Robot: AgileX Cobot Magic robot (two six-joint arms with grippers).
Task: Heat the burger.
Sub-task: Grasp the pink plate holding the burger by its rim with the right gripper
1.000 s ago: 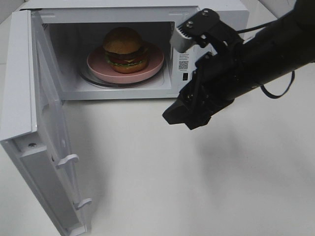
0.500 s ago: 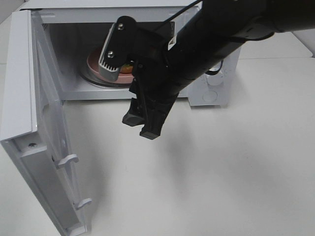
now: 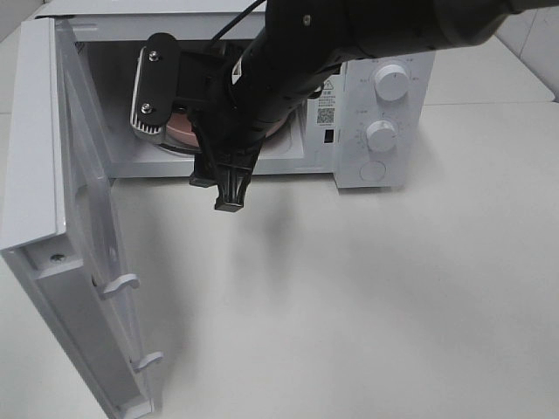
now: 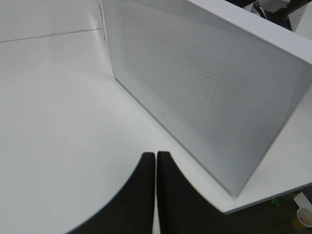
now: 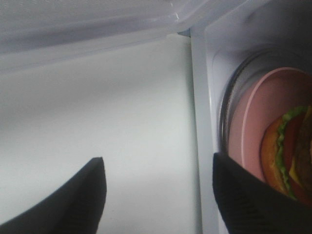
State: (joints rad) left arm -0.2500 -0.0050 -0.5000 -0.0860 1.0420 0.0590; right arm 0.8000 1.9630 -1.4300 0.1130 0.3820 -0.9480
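Right gripper (image 3: 229, 188) swung left across the microwave (image 3: 384, 105) mouth, fingers wide and empty, burger (image 5: 292, 161) on its plate (image 5: 256, 122) inside; the left hand is the one behind the open door (image 3: 52, 236).

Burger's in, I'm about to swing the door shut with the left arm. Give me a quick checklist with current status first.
1. Burger sits on the pink plate inside the microwave: ok.
2. Plate fully behind the door sill: cannot tell from the high view, the arm hides it.
3. Door swung wide open, free to move: ok.
4. Right hand open and holding nothing: ok.
5. Right arm out of the door's swing path: not ok, it hangs across the opening.
6. Left hand shut, behind the door's outer face: ok.
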